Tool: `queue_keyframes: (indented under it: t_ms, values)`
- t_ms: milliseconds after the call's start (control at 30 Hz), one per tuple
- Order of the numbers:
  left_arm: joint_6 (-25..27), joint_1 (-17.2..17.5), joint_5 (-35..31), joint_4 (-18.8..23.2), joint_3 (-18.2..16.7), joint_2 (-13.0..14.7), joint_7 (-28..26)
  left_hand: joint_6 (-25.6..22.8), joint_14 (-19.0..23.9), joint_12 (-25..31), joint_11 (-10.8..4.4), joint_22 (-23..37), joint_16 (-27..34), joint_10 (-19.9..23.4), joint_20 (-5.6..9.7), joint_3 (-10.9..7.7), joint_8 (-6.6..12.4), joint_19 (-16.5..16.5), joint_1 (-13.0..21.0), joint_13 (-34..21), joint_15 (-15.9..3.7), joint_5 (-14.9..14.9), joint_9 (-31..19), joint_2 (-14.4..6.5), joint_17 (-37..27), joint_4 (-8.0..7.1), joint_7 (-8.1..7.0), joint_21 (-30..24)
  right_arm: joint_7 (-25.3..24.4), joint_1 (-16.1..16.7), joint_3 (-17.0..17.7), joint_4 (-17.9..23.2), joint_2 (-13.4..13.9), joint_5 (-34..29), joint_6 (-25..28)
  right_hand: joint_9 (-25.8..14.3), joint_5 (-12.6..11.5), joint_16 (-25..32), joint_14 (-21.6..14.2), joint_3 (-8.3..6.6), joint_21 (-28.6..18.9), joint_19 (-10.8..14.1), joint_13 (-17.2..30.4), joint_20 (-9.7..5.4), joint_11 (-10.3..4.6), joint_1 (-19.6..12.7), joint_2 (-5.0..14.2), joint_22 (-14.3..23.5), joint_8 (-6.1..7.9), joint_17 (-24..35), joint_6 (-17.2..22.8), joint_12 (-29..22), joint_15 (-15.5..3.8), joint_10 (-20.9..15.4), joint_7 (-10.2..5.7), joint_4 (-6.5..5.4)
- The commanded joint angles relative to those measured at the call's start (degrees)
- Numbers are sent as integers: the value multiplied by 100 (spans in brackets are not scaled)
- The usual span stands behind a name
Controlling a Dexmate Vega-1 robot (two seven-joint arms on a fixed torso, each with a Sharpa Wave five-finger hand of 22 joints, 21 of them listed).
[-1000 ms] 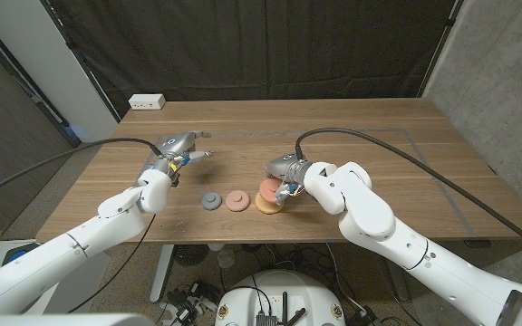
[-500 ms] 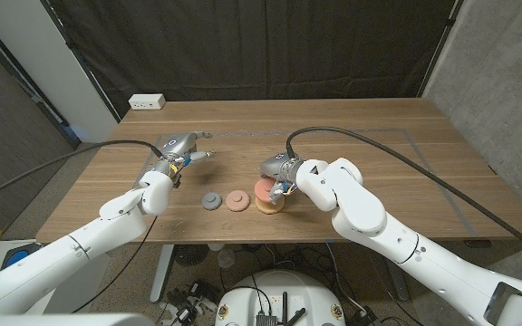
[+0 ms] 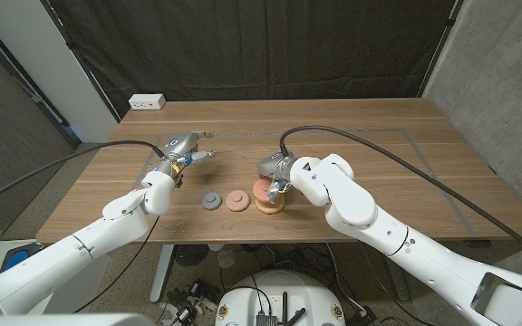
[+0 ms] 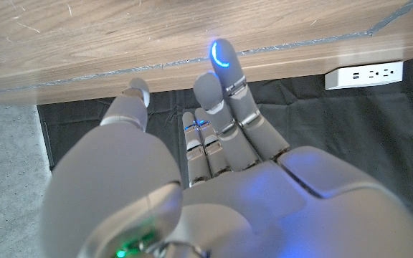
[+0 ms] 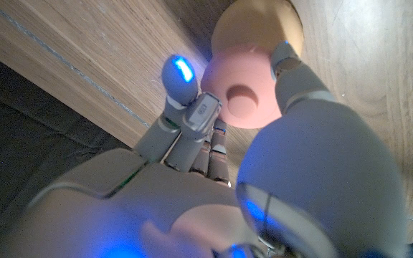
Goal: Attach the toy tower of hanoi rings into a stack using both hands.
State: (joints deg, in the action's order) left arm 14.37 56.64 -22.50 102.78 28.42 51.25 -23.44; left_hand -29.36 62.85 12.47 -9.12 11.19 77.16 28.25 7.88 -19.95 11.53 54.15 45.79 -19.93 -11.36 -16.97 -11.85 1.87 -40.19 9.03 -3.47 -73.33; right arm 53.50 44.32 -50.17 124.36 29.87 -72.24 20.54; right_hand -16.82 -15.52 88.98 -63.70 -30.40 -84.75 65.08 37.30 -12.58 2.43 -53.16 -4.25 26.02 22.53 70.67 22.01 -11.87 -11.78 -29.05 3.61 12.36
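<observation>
Near the surface (image 3: 361, 163) front edge: grey ring (image 3: 211, 201), salmon ring (image 3: 236, 200), tan ring (image 3: 267, 206) | right robot hand (image 3: 276, 171) gripping pink knobbed ring (image 5: 244, 102) | left robot hand (image 3: 178, 149) open, empty.

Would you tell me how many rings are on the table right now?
4: a grey ring, a small pink ring, and a larger pink ring held by the right robot hand on an orange ring. More may be hidden.

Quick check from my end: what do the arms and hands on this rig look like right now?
Both arms are glossy white rounded shells. The left hand and right hand are metallic grey with jointed fingers; fingertips glow blue. A black cable trails from each wrist.
</observation>
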Motion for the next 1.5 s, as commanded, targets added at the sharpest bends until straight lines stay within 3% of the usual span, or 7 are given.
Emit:
queue_keyframes:
  t_ms: [33,1200,1500]
  values:
    - [-62,-120,-21,-110,62,-30,64,-47,49,-21,1,8,19,71,413,-53,34,7,30,-5,-111,-27,-26,-42,-13,20,-4,-34,144,-161,-165,-236,-80,-79,-36,-36,-36,-11,-60,-360,6,-28,541,-7,-1300,-174,257,0,114,11,962,-38,-73,-1345,-894,-302]
    - [52,10,-10,39,22,15,49,-70,43,-20,4,-10,-23,121,412,-140,21,-62,30,-24,-111,-48,-29,-53,-30,21,0,-148,415,-216,-313,-442,-4,-203,74,-50,-129,-23,-26,-406,-15,-13,565,-9,-1280,-80,328,-80,97,9,975,2,-72,-1339,-887,-312]
    - [27,20,-14,46,15,10,12,-84,66,-25,11,-13,-11,132,410,-157,21,-70,26,-22,-111,-52,-30,-49,-48,21,9,-179,424,-165,-235,-375,38,-100,36,-49,-129,-39,40,-379,50,-98,572,-6,-1257,-2,227,-170,37,14,846,35,-69,-1229,-908,-305]
